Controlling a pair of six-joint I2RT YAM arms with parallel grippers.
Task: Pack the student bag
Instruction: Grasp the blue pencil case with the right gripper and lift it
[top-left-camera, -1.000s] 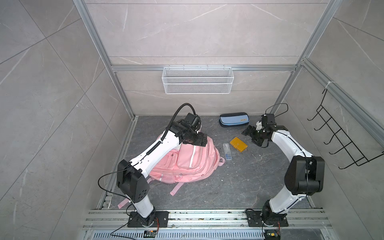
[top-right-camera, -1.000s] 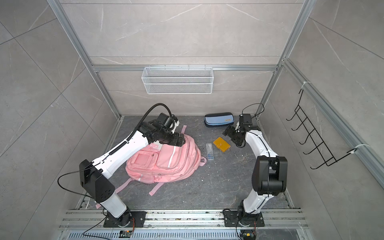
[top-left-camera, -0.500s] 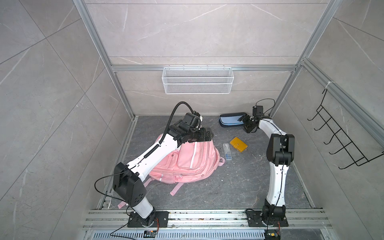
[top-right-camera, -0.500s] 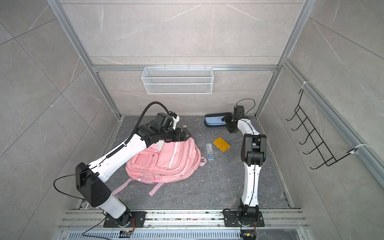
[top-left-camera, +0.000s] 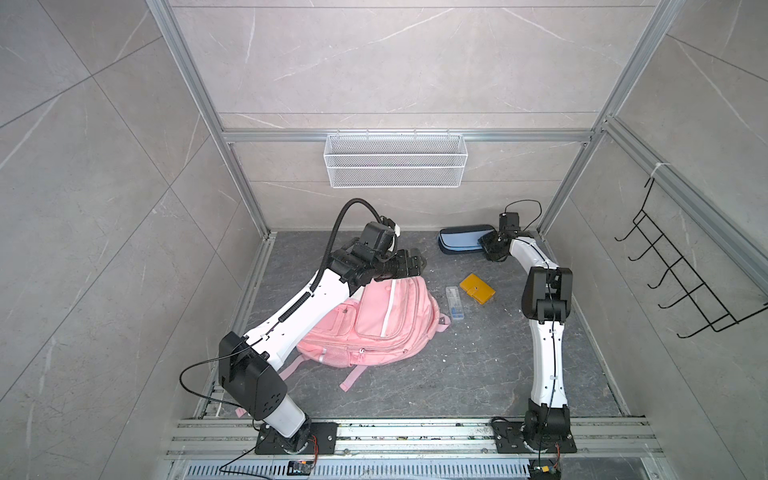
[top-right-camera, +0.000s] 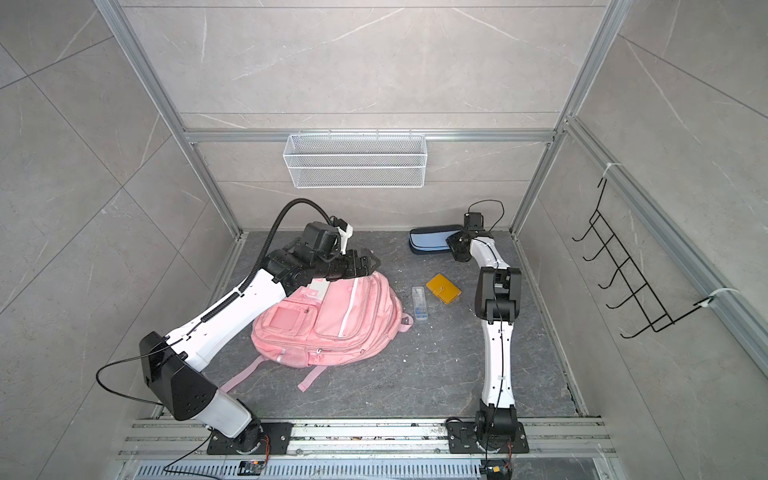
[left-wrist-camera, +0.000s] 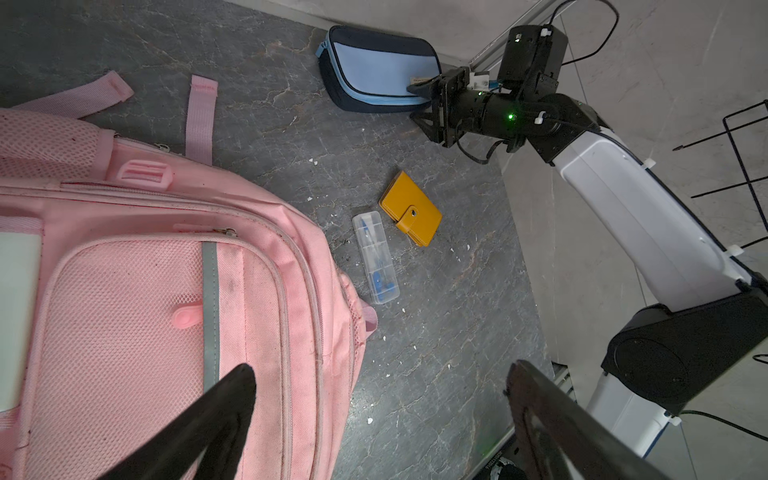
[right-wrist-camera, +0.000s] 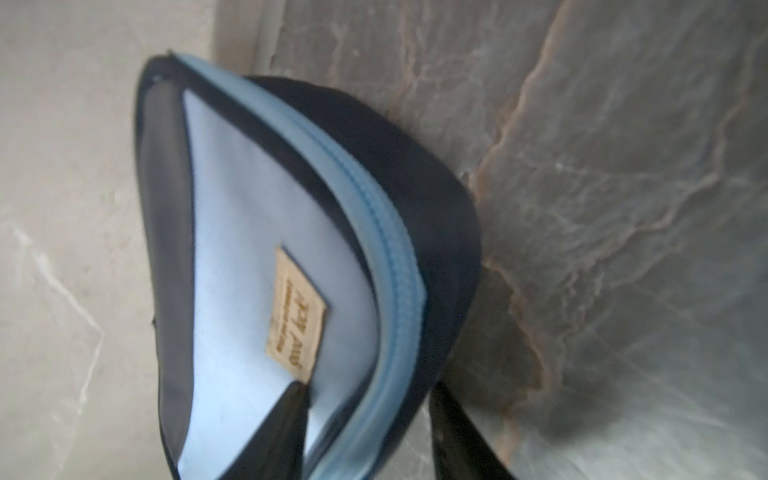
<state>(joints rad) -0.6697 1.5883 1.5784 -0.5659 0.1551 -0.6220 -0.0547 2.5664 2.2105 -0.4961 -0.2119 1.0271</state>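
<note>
One backpack (top-left-camera: 407, 316), one pencil case (top-left-camera: 461, 242), one wallet (top-left-camera: 476, 289) (yellow), one clear box (top-left-camera: 455, 303).

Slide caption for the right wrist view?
Fingers of the right gripper straddle one end of the blue pencil case.

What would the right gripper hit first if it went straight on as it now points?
The blue pencil case: the right gripper straddles its end, so it would press into the case at once. Whether it grips yet is unclear.

Arm (top-left-camera: 299, 307) hides student bag (top-left-camera: 390, 320) corner; pencil case (right-wrist-camera: 249, 249) blurred.
</note>
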